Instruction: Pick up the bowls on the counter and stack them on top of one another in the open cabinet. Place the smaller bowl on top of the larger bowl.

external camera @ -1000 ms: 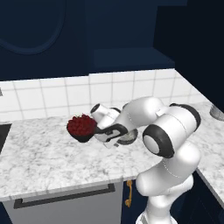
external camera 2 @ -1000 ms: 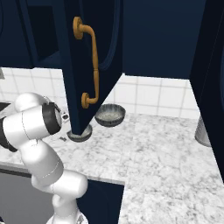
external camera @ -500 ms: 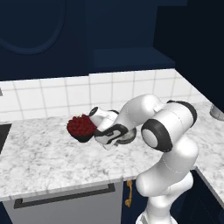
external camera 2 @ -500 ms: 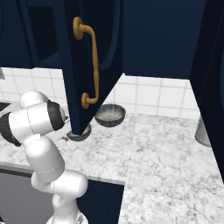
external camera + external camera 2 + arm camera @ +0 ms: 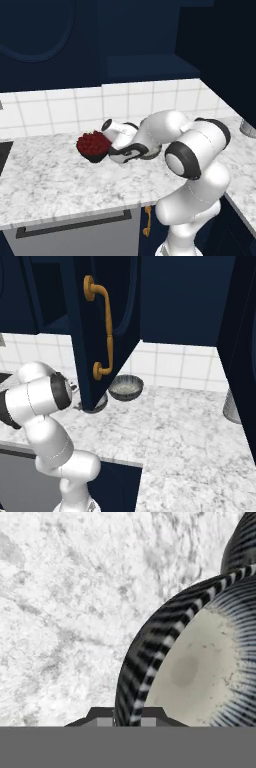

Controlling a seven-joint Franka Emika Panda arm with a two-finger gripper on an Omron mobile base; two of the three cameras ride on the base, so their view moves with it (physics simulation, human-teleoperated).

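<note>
On the marbled desk (image 5: pixel 55 182), below the open cabinet (image 5: pixel 107 321), the robot's hand (image 5: pixel 126 717) sits low over a grey bowl (image 5: pixel 200 662) beside the dark fruit bowl (image 5: pixel 93 146). A second grey bowl (image 5: pixel 126 387) rests near the tiled wall. The fingertips (image 5: pixel 102 716) straddle the ribbed rim, narrowly parted; whether they grip cannot be told. Rigid and probably slick, the bowl is best pinched at its thin rim.

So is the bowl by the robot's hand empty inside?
Empty. The hand view looks into the bowl and shows only its bare pale speckled bottom; its rim sits between the jaws.
</note>
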